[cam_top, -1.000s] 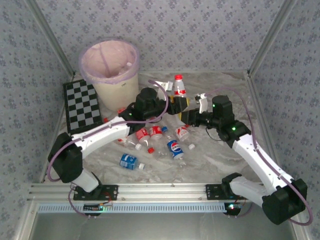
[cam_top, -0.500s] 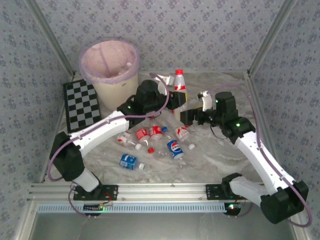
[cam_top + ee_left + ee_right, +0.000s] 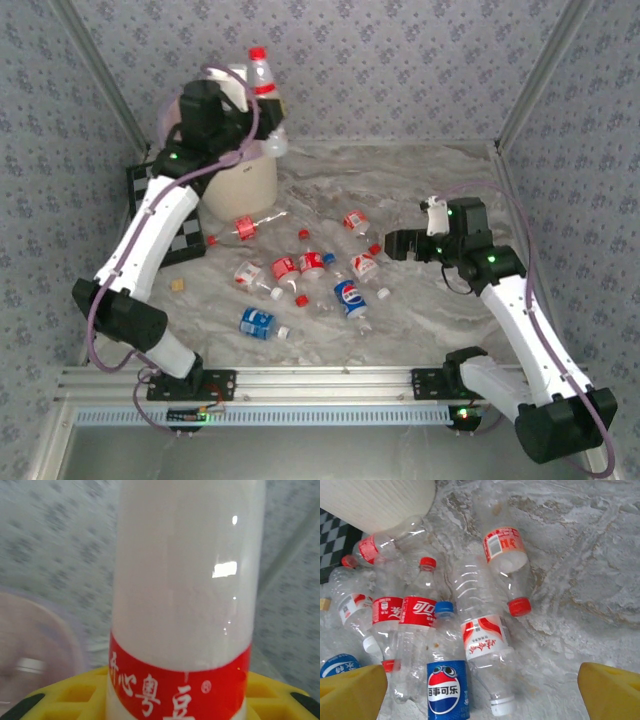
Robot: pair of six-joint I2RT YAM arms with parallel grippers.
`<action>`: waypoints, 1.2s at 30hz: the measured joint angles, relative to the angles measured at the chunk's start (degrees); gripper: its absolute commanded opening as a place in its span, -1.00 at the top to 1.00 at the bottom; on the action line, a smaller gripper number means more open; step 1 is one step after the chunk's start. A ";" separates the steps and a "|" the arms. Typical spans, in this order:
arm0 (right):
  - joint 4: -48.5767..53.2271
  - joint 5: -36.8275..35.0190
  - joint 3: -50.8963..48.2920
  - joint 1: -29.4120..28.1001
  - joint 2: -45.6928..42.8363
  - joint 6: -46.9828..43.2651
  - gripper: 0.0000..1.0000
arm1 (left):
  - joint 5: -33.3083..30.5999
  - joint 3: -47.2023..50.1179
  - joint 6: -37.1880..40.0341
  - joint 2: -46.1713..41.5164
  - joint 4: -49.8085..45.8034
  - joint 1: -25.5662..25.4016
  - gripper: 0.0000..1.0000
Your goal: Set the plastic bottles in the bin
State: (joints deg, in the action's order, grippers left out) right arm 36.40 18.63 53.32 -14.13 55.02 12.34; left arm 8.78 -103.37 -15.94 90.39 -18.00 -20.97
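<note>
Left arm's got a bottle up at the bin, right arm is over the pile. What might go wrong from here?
1. The held bottle stands tall in the left gripper, apparently near the right rim of the bin. Released here, it may strike the rim and fall outside.
2. The right gripper hangs open over touching, overlapping bottles. Closing there might catch two or scatter neighbours.

Light: bright, even, soft, from overhead.
Shadows: faint, thin under the loose bottles (image 3: 415, 612).
Glare: white spots on the bottle (image 3: 185, 605) I hold; sheen on the table (image 3: 580, 555).
Blur: bin (image 3: 30, 630) smeared, wall behind it soft.
Focus: my right fingertips (image 3: 350, 690) fuzzy at the corners.
Top view: slightly grainy.
</note>
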 measured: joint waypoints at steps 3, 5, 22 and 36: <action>1.05 -0.90 0.00 -0.35 0.00 0.07 -1.00 | -1.55 -3.54 2.23 0.96 -2.16 4.70 1.00; 2.08 -1.57 0.02 -0.66 0.00 0.07 -1.00 | -2.19 -5.84 3.15 2.51 -3.08 7.48 1.00; 6.95 -6.49 0.02 -2.32 -1.22 0.24 -1.00 | 0.92 -54.14 10.25 40.83 -41.33 15.98 1.00; 7.56 -8.44 -1.84 -2.54 -1.11 0.24 -1.00 | 0.70 -43.98 13.62 43.41 -45.38 13.84 0.93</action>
State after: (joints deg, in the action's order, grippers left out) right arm 43.97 10.20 51.48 -16.67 53.91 12.58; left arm 9.47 -147.35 -2.33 133.80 -63.37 -7.14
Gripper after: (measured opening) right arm 0.998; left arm 0.416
